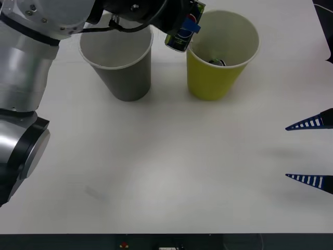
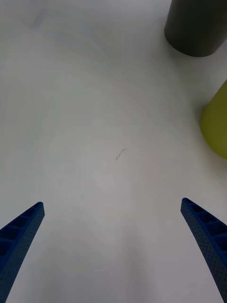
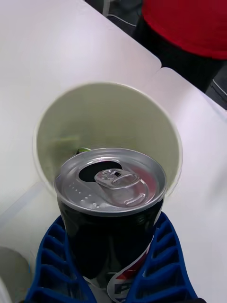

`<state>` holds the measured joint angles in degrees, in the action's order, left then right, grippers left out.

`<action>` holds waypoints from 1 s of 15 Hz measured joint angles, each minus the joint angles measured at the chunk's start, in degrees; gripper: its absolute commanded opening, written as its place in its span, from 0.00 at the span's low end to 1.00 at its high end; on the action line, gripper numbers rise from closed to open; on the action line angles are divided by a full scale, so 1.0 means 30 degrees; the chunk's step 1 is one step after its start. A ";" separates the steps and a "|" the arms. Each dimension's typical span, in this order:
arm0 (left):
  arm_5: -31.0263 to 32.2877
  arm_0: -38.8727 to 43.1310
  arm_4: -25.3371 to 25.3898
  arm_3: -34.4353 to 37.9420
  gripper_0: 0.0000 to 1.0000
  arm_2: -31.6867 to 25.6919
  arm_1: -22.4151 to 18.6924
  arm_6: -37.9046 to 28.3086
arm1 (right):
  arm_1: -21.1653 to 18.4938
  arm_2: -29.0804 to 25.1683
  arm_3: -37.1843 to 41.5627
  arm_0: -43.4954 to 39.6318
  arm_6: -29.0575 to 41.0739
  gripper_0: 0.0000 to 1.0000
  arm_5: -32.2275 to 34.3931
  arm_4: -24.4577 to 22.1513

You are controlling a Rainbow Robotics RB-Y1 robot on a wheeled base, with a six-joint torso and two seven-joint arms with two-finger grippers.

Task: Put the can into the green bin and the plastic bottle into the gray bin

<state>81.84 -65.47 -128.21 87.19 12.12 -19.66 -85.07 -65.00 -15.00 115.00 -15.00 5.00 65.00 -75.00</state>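
My left gripper is shut on the can, a silver-topped can with a dark, red and blue label. It hangs tilted in the air at the left rim of the green bin, between that bin and the gray bin. In the left wrist view the can sits between the blue fingers, with the green bin's open mouth just beyond it. A small dark object lies at the green bin's bottom; I cannot tell what it is. The plastic bottle is out of view. My right gripper rests open at the table's right side.
Both bins stand upright side by side at the back of the white table. In the right wrist view the gray bin and the green bin stand well beyond my open right gripper, with bare tabletop between.
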 measured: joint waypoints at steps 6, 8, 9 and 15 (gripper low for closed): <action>-0.2475 -0.3092 -0.0535 -0.4967 0.00 0.1713 0.1350 0.0575 | 0.0000 0.0000 0.0000 0.0000 0.0001 1.00 0.0000 0.0000; -0.3418 -0.3625 -0.0547 -0.6257 0.00 0.2349 0.1751 0.0657 | 0.0000 0.0000 0.0000 0.0000 0.0001 1.00 0.0000 0.0000; -0.3768 -0.3812 -0.0591 -0.6902 0.00 0.2397 0.2057 0.0963 | 0.0000 0.0000 0.0000 0.0000 0.0001 1.00 0.0000 0.0000; -0.4282 -0.4075 -0.1191 -0.7916 0.29 0.2869 0.2632 0.1430 | 0.0000 0.0000 0.0000 0.0000 0.0000 1.00 0.0000 0.0000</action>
<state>68.99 -77.70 -131.79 63.45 20.72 -11.77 -80.78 -65.00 -15.00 115.00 -15.00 5.00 65.00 -75.00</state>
